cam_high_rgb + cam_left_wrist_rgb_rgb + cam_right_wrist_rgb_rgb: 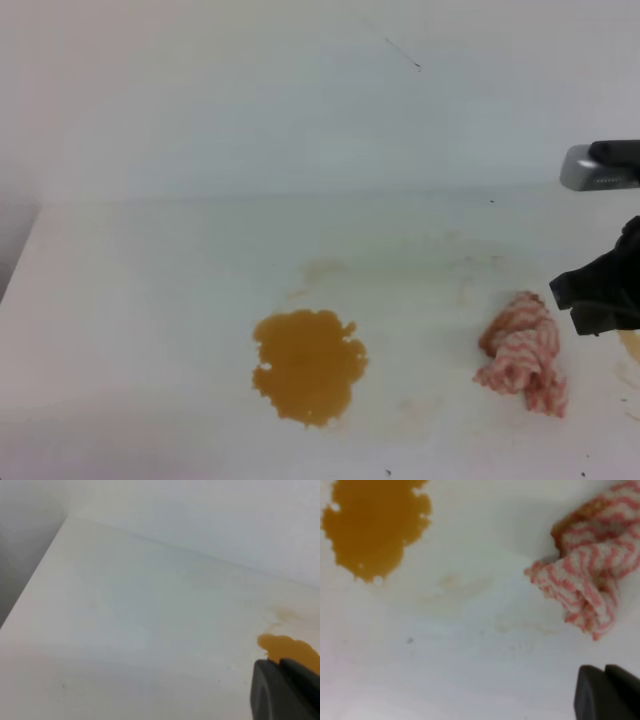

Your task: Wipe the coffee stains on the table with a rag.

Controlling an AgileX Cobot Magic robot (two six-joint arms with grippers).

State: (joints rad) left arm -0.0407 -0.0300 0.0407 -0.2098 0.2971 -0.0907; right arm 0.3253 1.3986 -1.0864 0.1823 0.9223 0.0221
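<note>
Table: the white table (150,300) carries the spill and the cloth; faint tan smudges lie above and to the right of the big blotch.
Coffee stains: the main amber puddle (308,364) sits near the middle of the exterior high view, untouched and still wet-looking; a paler mark (322,268) lies just behind it.
Rag: the pink-and-white striped rag (523,353) lies crumpled on the table, well apart from the puddle and to its right, with a brownish patch on its upper end.
Rag's long axis: runs roughly from upper left to lower right in the exterior high view.
Right gripper: the right gripper (598,290) hangs at the right edge, just beside the rag and on its far side from the puddle; the rag is not in it. Whether its jaws are apart or together cannot be told, since only a dark edge shows in the right wrist view.
Left gripper: the left gripper (287,690) shows only as a dark corner, away from the puddle and out of the exterior high view; its jaw state cannot be told.
Nearer arm: the right one, by a wide margin.
Next move, as a judgement: the right gripper would go left and down onto the rag, then carry it further left to the puddle.
</note>
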